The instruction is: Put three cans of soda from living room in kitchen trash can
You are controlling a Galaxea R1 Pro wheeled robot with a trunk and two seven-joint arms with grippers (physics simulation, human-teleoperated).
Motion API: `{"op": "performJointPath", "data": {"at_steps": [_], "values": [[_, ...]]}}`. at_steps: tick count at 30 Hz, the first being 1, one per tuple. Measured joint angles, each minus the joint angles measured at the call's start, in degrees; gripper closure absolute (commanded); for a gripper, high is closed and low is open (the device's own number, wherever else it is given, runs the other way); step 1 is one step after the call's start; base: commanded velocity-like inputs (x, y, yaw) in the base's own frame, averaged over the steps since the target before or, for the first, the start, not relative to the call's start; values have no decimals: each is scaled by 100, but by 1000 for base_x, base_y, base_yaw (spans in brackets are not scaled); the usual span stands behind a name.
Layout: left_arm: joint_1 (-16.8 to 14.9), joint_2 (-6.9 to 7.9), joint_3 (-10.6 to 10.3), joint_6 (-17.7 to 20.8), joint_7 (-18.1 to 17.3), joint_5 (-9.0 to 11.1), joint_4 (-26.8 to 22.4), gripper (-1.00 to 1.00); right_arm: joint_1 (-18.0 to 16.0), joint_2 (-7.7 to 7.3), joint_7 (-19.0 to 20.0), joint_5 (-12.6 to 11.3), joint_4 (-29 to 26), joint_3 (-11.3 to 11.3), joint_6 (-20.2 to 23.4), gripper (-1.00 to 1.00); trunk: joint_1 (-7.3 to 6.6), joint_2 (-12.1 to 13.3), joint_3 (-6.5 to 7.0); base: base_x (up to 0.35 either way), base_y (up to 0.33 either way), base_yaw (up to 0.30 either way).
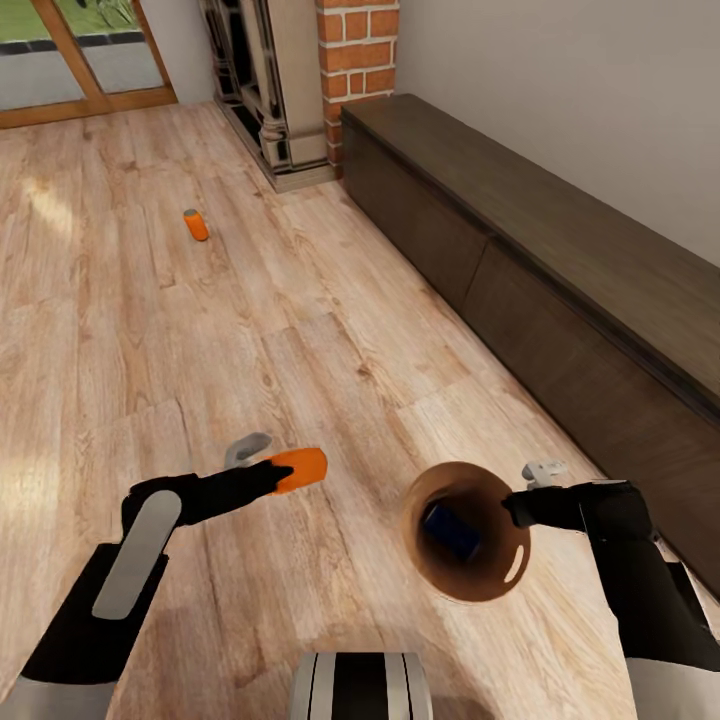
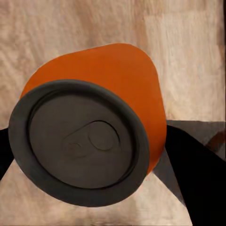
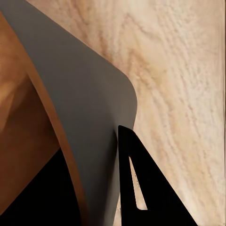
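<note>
My left gripper (image 1: 272, 474) is shut on an orange can of soda (image 1: 300, 468), held on its side above the floor; the left wrist view shows its grey lid and orange body (image 2: 117, 80) between the dark fingers (image 2: 200, 183). To its right, my right gripper (image 1: 518, 503) is shut on the rim of the tash can (image 1: 500, 570), which is tilted with its dark brown mouth facing me. A blue can of soda (image 1: 450, 530) lies inside it. The right wrist view shows the bin's wall (image 3: 84, 117) against a finger (image 3: 150, 193). Another orange can of soda (image 1: 196, 224) lies on the floor far ahead to the left.
A long low dark-wood cabinet (image 1: 560, 260) runs along the right wall. The red brick fireplace (image 1: 357, 50) with a carved grey mantel (image 1: 275, 90) stands at the back. A wood-framed glass door (image 1: 70, 60) is at the far left. Light wood floor (image 1: 300, 330) stretches between.
</note>
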Motion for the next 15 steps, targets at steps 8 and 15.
{"op": "performJointPath", "data": {"at_steps": [8,15], "values": [[-99,-952,-280,96,-604,116,-108,100,-297,-107,118,-100,512,-126,27,100,-5,1,22,0,0,0],[-380,-1117,-325,93,-606,120,-114,100,-429,-111,-87,-58,836,-132,25,100,-23,10,177,0,0,0]]}}
